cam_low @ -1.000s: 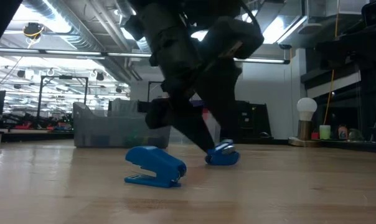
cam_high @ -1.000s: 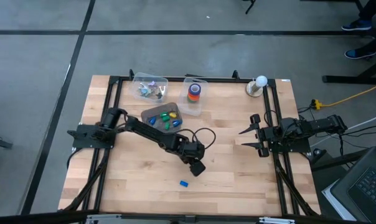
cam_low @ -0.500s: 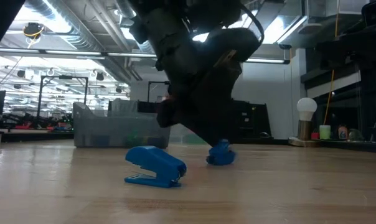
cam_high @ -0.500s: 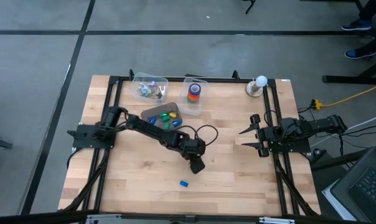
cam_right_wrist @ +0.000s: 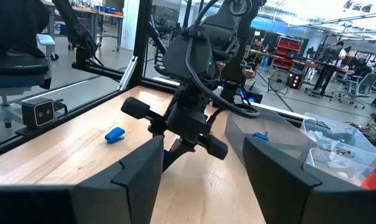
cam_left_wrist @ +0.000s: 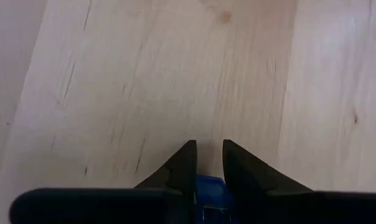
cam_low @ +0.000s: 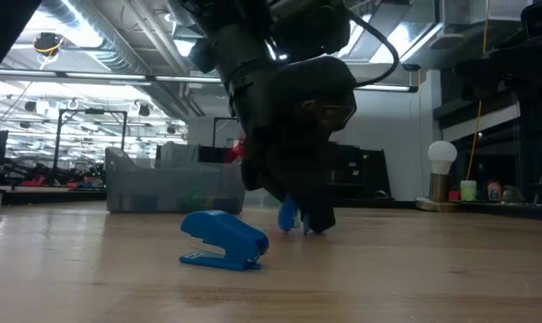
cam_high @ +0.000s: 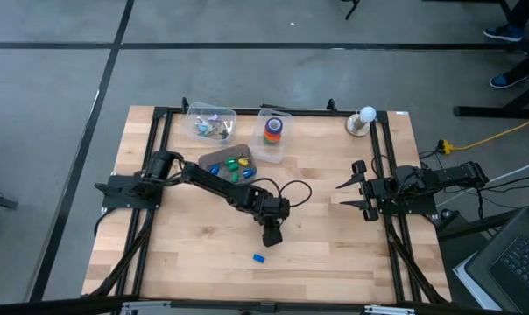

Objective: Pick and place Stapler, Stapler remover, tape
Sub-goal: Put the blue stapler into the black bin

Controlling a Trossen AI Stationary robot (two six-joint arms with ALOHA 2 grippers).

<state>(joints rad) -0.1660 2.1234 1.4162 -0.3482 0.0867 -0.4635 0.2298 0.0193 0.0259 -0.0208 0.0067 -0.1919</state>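
High view: showed the left gripper (cam_high: 270,236) tipped down over the middle of the counter (cam_high: 186,254), arm stretched in from the left side. Had its two fingers drawn nearly together on a small blue piece (cam_left_wrist: 208,188), squeezed from both sides. Seen past the fingers in the left wrist view as a glossy bright-blue sliver, mostly hidden. Looked taller than wide in the low view (cam_low: 287,215), long axis close to upright with a slight lean, lower end down at the counter; could not tell whether touching the wood. Could not tell either whether a stapler or a stapler remover.

Lay nearer the front edge, well apart from that gripper: a blue stapler (cam_high: 258,258), small and rounded, flat on its base. Ran with its long axis roughly across the counter, left to right, and in the low view (cam_low: 224,240) pointed its open mouth toward the picture's left.

Stood stacked at the back, in a clear bin (cam_high: 285,149): the tape (cam_high: 273,129), blue and orange rings from above. Sat beside it two more clear bins, one (cam_high: 214,159) with blue, yellow and green pieces, one (cam_high: 197,115) with mixed small items.

Waited at the counter's right side: the right gripper (cam_high: 342,194), fingers spread wide, holding nothing.
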